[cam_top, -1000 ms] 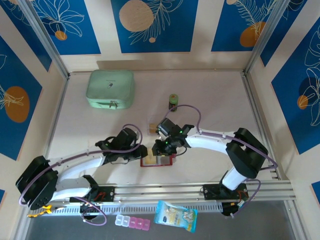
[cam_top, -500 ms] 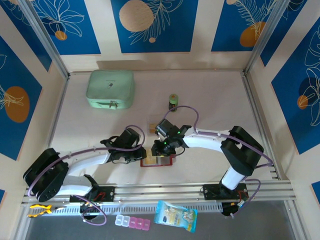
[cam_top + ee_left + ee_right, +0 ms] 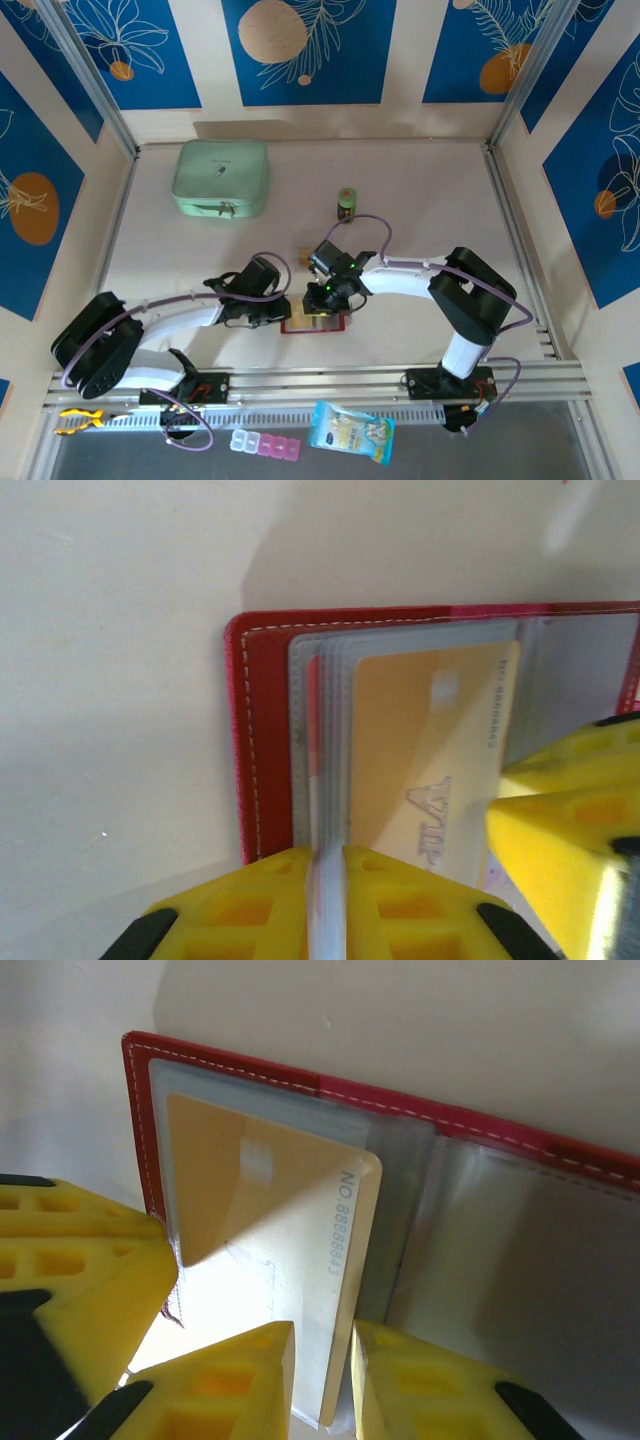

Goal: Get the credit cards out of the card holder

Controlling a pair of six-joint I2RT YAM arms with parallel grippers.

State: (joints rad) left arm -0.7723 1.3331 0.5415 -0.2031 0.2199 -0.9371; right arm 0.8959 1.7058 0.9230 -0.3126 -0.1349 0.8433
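The dark-red card holder (image 3: 313,323) lies open on the table between both arms, clear sleeves up. In the left wrist view its red cover (image 3: 262,730) is at the left, and my left gripper (image 3: 327,865) is shut on the edges of the clear sleeves (image 3: 330,740). A tan-orange credit card (image 3: 260,1210) marked VIP sticks partway out of a sleeve. My right gripper (image 3: 323,1345) is part open around that card's lower edge. From above, the left gripper (image 3: 285,312) and right gripper (image 3: 325,298) meet over the holder. Any other cards are hidden.
A mint-green zip case (image 3: 221,178) sits at the back left. A small green jar (image 3: 346,201) and a small tan block (image 3: 303,256) stand behind the holder. A blue packet (image 3: 351,432) and a pill box (image 3: 264,444) lie past the front rail.
My left gripper has closed onto the sleeve edges. The right gripper's jaws have narrowed slightly on the card. Both arms have edged a little toward the holder.
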